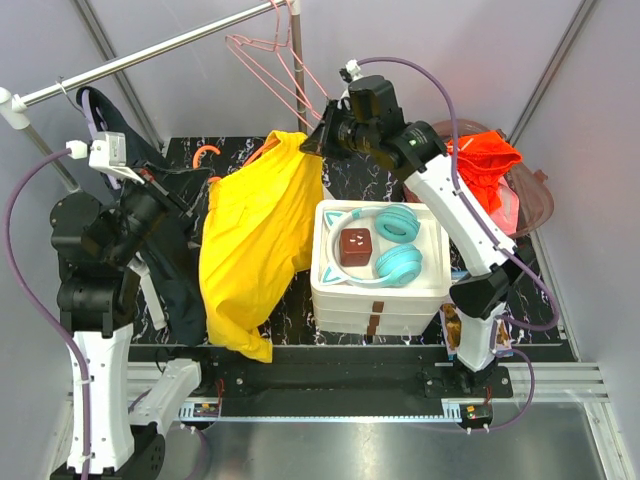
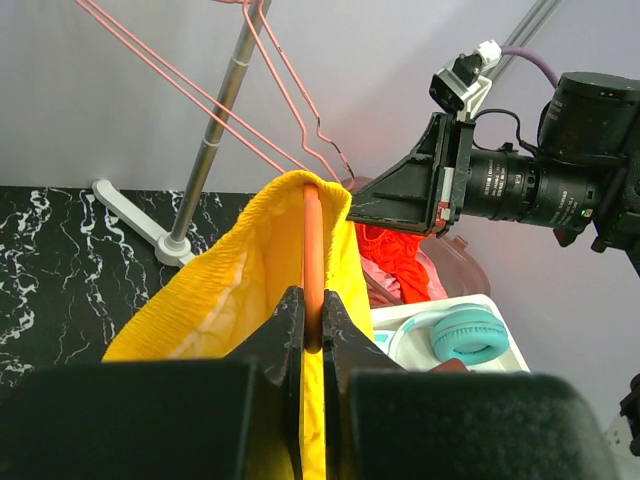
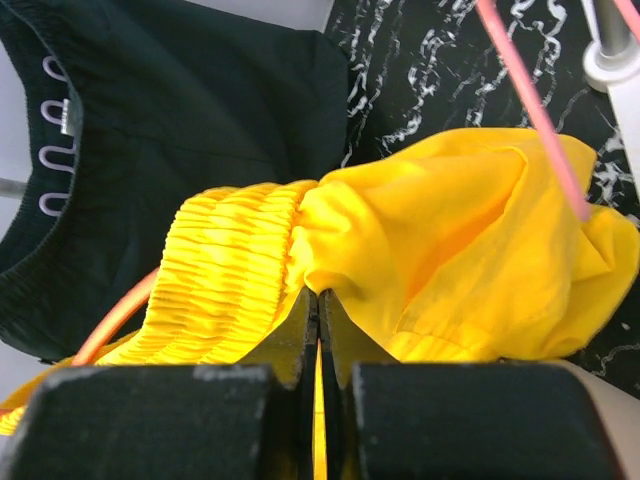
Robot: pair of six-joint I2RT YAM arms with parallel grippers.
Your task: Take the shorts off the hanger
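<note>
Lowest in the overhead view, just above the arm bases, a white stacked box (image 1: 380, 300) sits on the black marbled table (image 2: 60, 260). Its top tray holds teal headphones (image 1: 400, 262) and a brown cube (image 1: 355, 246).

Left of the box, at the frame's centre, the yellow shorts (image 1: 255, 235) hang in a long fold from upper right to lower left, with the lower end reaching the table's bottom edge. At their left a dark garment (image 1: 175, 280) hangs beside the left arm.

In the left wrist view the left gripper (image 2: 312, 305) has its jaws pressed together on the bar of the orange hanger (image 2: 313, 240). The bar rises straight up the middle of the frame, and the gathered yellow waistband drapes over it on both sides.

In the right wrist view the right gripper (image 3: 318, 305) is pinching a bunch of the yellow fabric just beside the ribbed waistband, its jaws squeezed tight. In the overhead view this grip sits at the top right corner of the shorts, left of the black wrist camera.

At the right edge of the overhead view, above the box, a red cloth (image 1: 487, 160) lies in a clear brownish container (image 1: 535, 200).

Farthest back, along the top of the frame, a metal rail (image 1: 150, 52) slants up to the right and carries pink wire hangers (image 1: 270, 60)
</note>
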